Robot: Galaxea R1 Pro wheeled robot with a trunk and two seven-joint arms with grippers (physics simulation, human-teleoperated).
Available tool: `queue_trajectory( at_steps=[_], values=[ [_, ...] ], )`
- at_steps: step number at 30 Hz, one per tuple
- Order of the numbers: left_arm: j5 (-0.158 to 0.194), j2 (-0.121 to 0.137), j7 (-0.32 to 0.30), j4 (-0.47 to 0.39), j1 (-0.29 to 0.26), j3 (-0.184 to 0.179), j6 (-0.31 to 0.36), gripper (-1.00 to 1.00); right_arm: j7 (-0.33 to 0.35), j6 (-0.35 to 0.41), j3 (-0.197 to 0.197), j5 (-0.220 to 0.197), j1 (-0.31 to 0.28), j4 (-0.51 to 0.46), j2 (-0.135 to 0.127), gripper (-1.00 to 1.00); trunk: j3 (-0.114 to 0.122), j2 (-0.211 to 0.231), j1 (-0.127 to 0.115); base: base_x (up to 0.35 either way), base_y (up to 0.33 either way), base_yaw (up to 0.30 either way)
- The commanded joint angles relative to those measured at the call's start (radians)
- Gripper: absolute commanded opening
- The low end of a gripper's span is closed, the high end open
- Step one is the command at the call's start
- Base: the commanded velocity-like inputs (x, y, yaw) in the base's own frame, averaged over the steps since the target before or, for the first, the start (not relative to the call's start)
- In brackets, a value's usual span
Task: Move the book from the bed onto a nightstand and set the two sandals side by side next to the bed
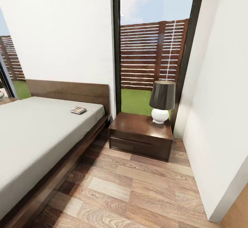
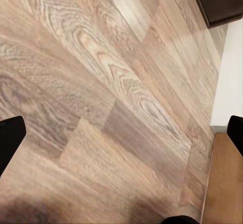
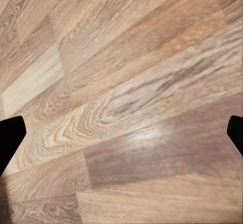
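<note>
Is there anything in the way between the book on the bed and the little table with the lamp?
Nothing visible blocks it. The book lies near the mattress corner of the bed, with open floor over to the nightstand. The lamp takes its far right corner; the rest looks free.

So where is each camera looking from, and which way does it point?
Head view: up on the robot's head, facing forward and down at the bed, the book, the nightstand and its lamp; no arm visible.
Left wrist view: on the left arm, aimed down at the floor; dark fingertips at both edges, gripper open.
Right wrist view: on the right arm, aimed at floor planks; dark fingertips, gripper open.
Shared: the same wood floor.
</note>
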Motion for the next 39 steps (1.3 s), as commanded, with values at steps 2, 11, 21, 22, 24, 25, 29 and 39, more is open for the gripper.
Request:
queue_trajectory(
  at_steps=[2, 11, 21, 22, 24, 25, 29, 39],
  values=[
    [0.008, 0.000, -0.003, 0.000, -0.001, -0.008, 0.000, 1.00, 0.006, -0.006, -0.003, 0.003, -0.002, 0.005, 0.000, 1.00, -0.001, 0.000, 0.000, 0.173, -0.001, 0.003],
    [0.008, 0.000, -0.003, 0.000, 0.000, -0.008, 0.000, 1.00, 0.006, -0.006, -0.003, 0.003, -0.002, 0.005, 0.000, 1.00, -0.001, 0.000, 0.000, 0.173, 0.000, 0.001],
    [0.008, 0.001, -0.003, 0.000, 0.000, -0.008, 0.000, 1.00, 0.006, -0.006, -0.003, 0.003, -0.002, 0.005, 0.000, 1.00, -0.001, 0.000, 0.000, 0.173, 0.000, 0.000],
    [0.008, 0.001, -0.003, 0.000, 0.000, -0.008, 0.000, 1.00, 0.006, -0.006, -0.003, 0.003, -0.002, 0.005, 0.000, 1.00, -0.001, 0.000, 0.000, 0.173, 0.000, 0.000],
    [0.008, 0.001, -0.003, 0.000, 0.000, -0.008, 0.001, 1.00, 0.006, -0.006, -0.003, 0.003, -0.002, 0.005, 0.000, 1.00, -0.001, 0.000, 0.000, 0.173, 0.000, 0.000],
    [0.008, 0.001, -0.003, 0.000, 0.000, -0.008, 0.001, 1.00, 0.006, -0.006, -0.003, 0.003, -0.002, 0.005, 0.000, 1.00, -0.001, 0.000, 0.000, 0.173, 0.000, 0.000],
    [0.008, 0.001, -0.003, 0.000, 0.000, -0.008, 0.001, 1.00, 0.006, -0.006, -0.003, 0.003, -0.002, 0.005, 0.000, 1.00, -0.001, 0.000, 0.000, 0.173, 0.000, 0.000],
    [0.008, 0.002, -0.003, 0.000, 0.000, -0.008, 0.001, 1.00, 0.006, -0.006, -0.003, 0.002, -0.002, 0.005, 0.000, 1.00, -0.001, 0.000, 0.000, 0.173, 0.000, 0.000]
  ],
)
